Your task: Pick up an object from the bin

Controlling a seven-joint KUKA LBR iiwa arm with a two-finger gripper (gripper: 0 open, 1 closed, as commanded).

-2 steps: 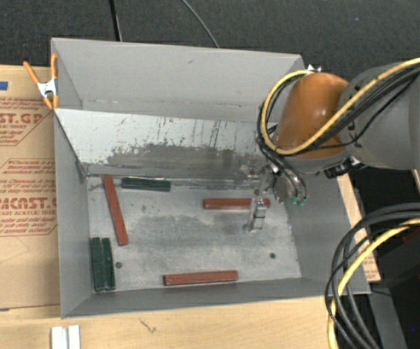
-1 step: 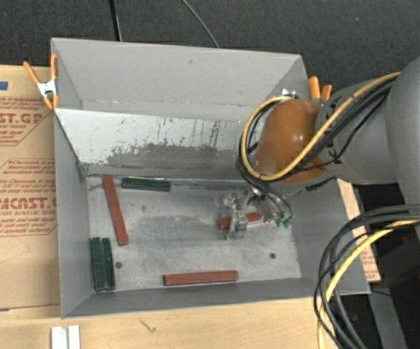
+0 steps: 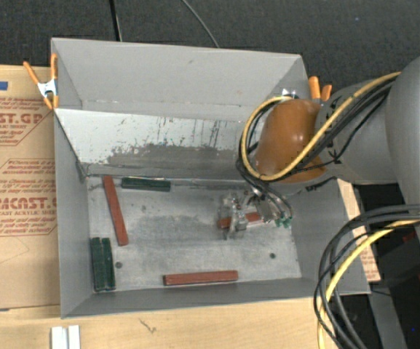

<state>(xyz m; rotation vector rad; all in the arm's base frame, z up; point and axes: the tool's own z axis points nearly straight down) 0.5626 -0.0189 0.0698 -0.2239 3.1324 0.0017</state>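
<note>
1. The gripper [image 3: 244, 218] is low over the right-centre floor of the grey metal bin [image 3: 195, 71]; whether its jaws are spread or pinching cannot be told.
2. A small reddish-brown block [image 3: 252, 218] lies right at the jaws.
3. Nearer lies a long reddish-brown bar [image 3: 200, 278]; far left, a thin dark green bar [image 3: 145, 185]; left, a slanted reddish-brown bar [image 3: 115, 211]; near-left corner, a dark green block [image 3: 102, 264].

You can read red print on the cardboard sheet [image 3: 13, 195] lying left of the bin [image 3: 71, 217]: "CAST.GP" near its top and, lower down, "CAST ACRYLIC SHE", both cut off at the edges. The smaller lines between them are too fine for you to make out.
</note>
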